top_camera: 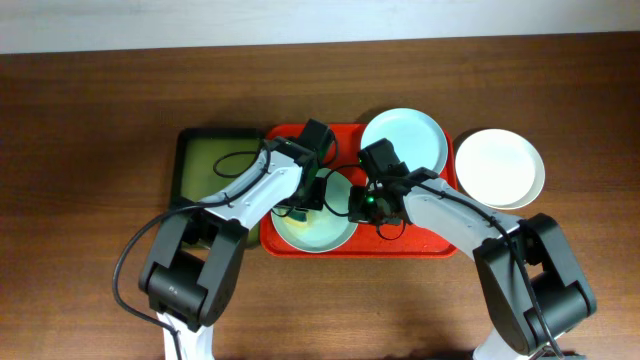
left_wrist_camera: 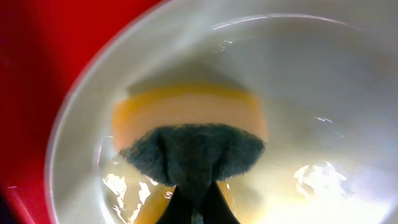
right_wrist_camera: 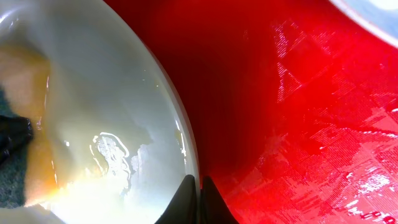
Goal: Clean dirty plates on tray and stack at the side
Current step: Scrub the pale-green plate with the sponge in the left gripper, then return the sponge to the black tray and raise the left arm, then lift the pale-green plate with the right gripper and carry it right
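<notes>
Red tray (top_camera: 345,135) in middle of tabletop. Pale green plate (top_camera: 315,232) lies in tray's left part, on side nearer robot's edge. Left gripper (top_camera: 303,207) pinches sponge (left_wrist_camera: 186,124), yellow with dark scrubby side, pressed on plate's inside. Right gripper (top_camera: 352,205) squeezed tight on same plate's right rim. Pale blue plate (top_camera: 403,140) on tray's far right corner. White plate (top_camera: 500,168) on table just beside tray, toward right edge. Dark green tray (top_camera: 205,165) just beside red tray's left side.

A red tray (top_camera: 350,247) lies flat in the middle of the table. A pale green plate (top_camera: 312,235) sits upright in its near left part, glossy. A pale blue plate (top_camera: 403,140) overlaps the tray's far right corner. A white plate (top_camera: 500,165) lies on the table just right of the tray.
</notes>
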